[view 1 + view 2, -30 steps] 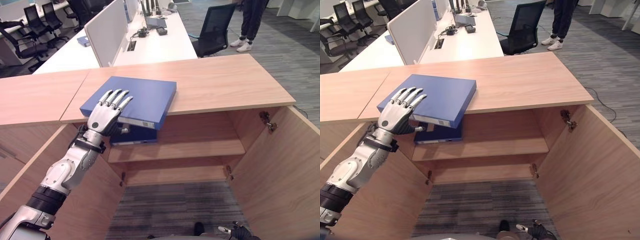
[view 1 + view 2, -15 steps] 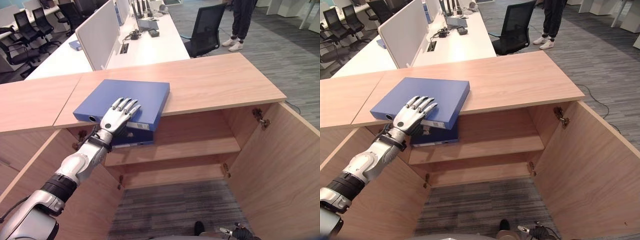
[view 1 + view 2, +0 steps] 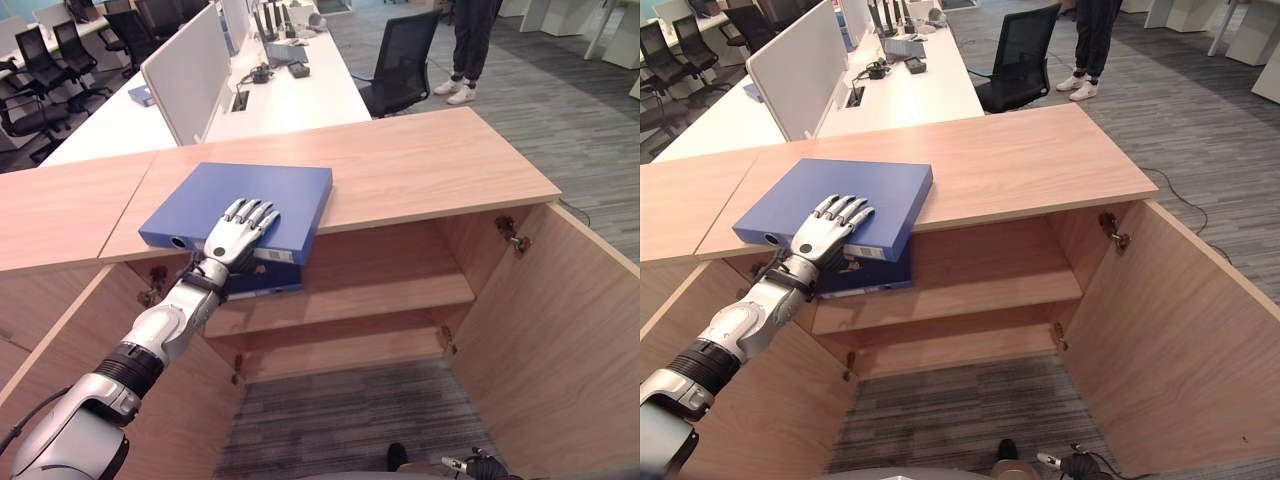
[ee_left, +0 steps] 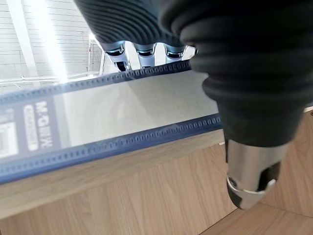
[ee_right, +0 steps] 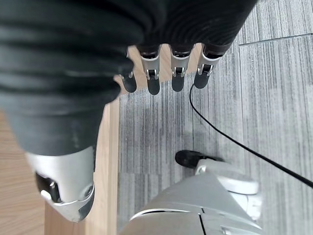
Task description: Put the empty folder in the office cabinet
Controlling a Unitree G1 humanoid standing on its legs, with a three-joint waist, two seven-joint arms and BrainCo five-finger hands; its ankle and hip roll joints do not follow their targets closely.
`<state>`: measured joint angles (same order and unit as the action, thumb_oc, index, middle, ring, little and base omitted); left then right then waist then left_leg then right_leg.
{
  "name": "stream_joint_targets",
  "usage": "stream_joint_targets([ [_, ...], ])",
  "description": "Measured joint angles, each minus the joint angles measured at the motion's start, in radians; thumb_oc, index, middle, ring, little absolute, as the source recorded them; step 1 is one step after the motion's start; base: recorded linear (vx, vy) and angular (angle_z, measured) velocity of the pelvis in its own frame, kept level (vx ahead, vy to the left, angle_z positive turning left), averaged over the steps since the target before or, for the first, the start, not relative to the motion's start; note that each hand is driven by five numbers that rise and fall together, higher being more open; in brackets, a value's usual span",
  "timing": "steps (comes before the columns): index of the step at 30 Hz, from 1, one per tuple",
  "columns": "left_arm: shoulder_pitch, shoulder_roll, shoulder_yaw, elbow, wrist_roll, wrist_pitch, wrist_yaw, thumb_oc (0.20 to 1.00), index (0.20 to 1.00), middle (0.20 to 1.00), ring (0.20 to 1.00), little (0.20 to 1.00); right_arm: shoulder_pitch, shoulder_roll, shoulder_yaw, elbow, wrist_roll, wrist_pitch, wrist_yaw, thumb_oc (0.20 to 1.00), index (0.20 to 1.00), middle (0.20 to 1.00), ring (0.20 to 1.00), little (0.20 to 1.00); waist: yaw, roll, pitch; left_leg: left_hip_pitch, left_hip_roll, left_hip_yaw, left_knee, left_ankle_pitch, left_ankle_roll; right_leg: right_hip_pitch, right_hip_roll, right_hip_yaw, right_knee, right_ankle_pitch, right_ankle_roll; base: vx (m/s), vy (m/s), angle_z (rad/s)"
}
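From the left eye view, my left hand [image 3: 237,228] lies flat on the blue folder [image 3: 240,210], fingers straight and spread over its cover near the front edge, thumb down by the spine; nothing is curled round it yet; the folder rests on the cabinet top [image 3: 430,170], its near edge hanging a little past the front lip; I judge this the pick-up step, the folder not yet lifted or stowed; the next move calls for a real grip on the overhanging edge, then drawing it off and down into the open cabinet.

From the right eye view, the cabinet's doors stand open, the right door [image 3: 1180,340] swung wide; the upper shelf [image 3: 970,295] is mostly bare, with a second blue folder [image 3: 865,276] lying flat at its left end, just under the overhang; the bottom of the cabinet below looks bare; so there is room beside or on top of that folder.

From the left wrist view, the folder's spine with its pale label [image 4: 122,105] runs across, my fingers [image 4: 142,50] reaching over the top of it, the thumb [image 4: 252,176] hanging free below against the wood, apart from the spine.

From the right wrist view, my right hand [image 5: 166,73] hangs idle over the carpet [image 5: 274,98], fingers relaxed and holding nothing.
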<state>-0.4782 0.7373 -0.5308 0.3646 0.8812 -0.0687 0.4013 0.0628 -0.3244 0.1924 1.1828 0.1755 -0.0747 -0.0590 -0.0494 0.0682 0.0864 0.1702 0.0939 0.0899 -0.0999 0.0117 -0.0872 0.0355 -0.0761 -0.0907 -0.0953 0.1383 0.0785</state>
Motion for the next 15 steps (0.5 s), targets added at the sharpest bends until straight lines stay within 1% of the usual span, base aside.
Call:
stream_joint_targets([
  [2, 0.000, -0.016, 0.000, 0.017, 0.000, 0.003, 0.002, 1.000, 1.000, 1.000, 1.000, 1.000, 0.004, 0.000, 0.000, 0.000, 0.000, 0.000, 0.000, 1.000, 1.000, 1.000, 1.000, 1.000, 0.000, -0.006, -0.010, 0.000, 0.000, 0.001, 0.000, -0.001, 0.000, 0.000, 0.000, 0.001, 0.000, 0.000, 0.000, 0.00, 0.000, 0.00],
  [3, 0.000, -0.026, 0.000, 0.026, 0.000, 0.007, 0.003, 0.824, 0.824, 0.824, 0.824, 0.824, 0.005, -0.001, 0.000, 0.000, 0.000, 0.000, 0.000, 1.000, 1.000, 1.000, 1.000, 1.000, 0.000, -0.008, -0.014, 0.001, 0.000, 0.002, 0.000, -0.001, 0.000, 0.000, 0.000, 0.002, 0.000, 0.000, 0.000, 0.00, 0.000, 0.00],
  [4, 0.000, -0.030, -0.002, 0.027, -0.001, 0.012, 0.003, 0.586, 0.586, 0.586, 0.586, 0.586, 0.004, 0.000, 0.000, 0.000, 0.001, 0.000, 0.000, 1.000, 1.000, 1.000, 1.000, 1.000, 0.000, -0.009, -0.015, 0.001, 0.000, 0.003, 0.000, -0.001, 0.000, 0.000, 0.000, 0.003, 0.000, 0.000, 0.000, 0.01, 0.003, -0.03],
  [5, 0.000, -0.032, -0.002, 0.028, -0.002, 0.017, 0.004, 0.498, 0.498, 0.498, 0.498, 0.498, 0.005, 0.000, 0.000, -0.001, 0.001, 0.000, 0.000, 1.000, 1.000, 1.000, 1.000, 1.000, 0.000, -0.011, -0.016, 0.001, 0.000, 0.003, 0.000, -0.002, -0.001, -0.001, 0.000, 0.004, 0.000, 0.000, 0.001, 0.00, 0.000, 0.00],
  [6, 0.000, -0.032, -0.002, 0.029, -0.003, 0.018, 0.006, 0.263, 0.263, 0.263, 0.263, 0.263, 0.005, 0.000, 0.000, -0.001, 0.001, 0.000, 0.000, 1.000, 1.000, 1.000, 1.000, 1.000, 0.000, -0.011, -0.016, 0.001, 0.000, 0.004, 0.000, -0.002, -0.001, -0.001, 0.000, 0.006, 0.000, 0.001, 0.001, 0.01, 0.008, -0.06],
  [7, 0.000, -0.032, -0.002, 0.027, -0.010, 0.020, 0.012, 0.200, 0.200, 0.200, 0.200, 0.200, 0.007, -0.001, 0.000, -0.001, 0.001, 0.000, -0.001, 1.000, 1.000, 1.000, 1.000, 1.000, 0.001, -0.011, -0.016, 0.003, 0.000, 0.009, 0.000, -0.002, -0.001, -0.002, 0.001, 0.010, 0.000, 0.002, 0.002, 0.01, 0.011, -0.08],
  [12, -0.006, -0.032, 0.020, 0.023, -0.019, 0.024, 0.044, 0.200, 0.200, 0.200, 0.200, 0.200, 0.008, -0.001, -0.001, -0.001, 0.002, 0.000, -0.006, 1.000, 1.000, 1.000, 1.000, 1.000, 0.000, -0.012, -0.017, 0.009, -0.001, 0.014, 0.000, -0.009, -0.001, -0.002, 0.002, 0.021, 0.000, 0.002, 0.002, 0.00, 0.004, -0.06],
  [15, -0.031, -0.032, 0.021, 0.023, -0.034, 0.023, 0.048, 0.200, 0.200, 0.200, 0.200, 0.200, 0.010, -0.001, -0.001, -0.001, 0.002, 0.000, -0.007, 1.000, 1.000, 1.000, 1.000, 1.000, 0.001, -0.016, -0.019, 0.009, -0.001, 0.014, 0.000, -0.009, -0.001, -0.001, 0.002, 0.021, 0.000, 0.002, 0.002, 0.00, 0.000, 0.00],
])
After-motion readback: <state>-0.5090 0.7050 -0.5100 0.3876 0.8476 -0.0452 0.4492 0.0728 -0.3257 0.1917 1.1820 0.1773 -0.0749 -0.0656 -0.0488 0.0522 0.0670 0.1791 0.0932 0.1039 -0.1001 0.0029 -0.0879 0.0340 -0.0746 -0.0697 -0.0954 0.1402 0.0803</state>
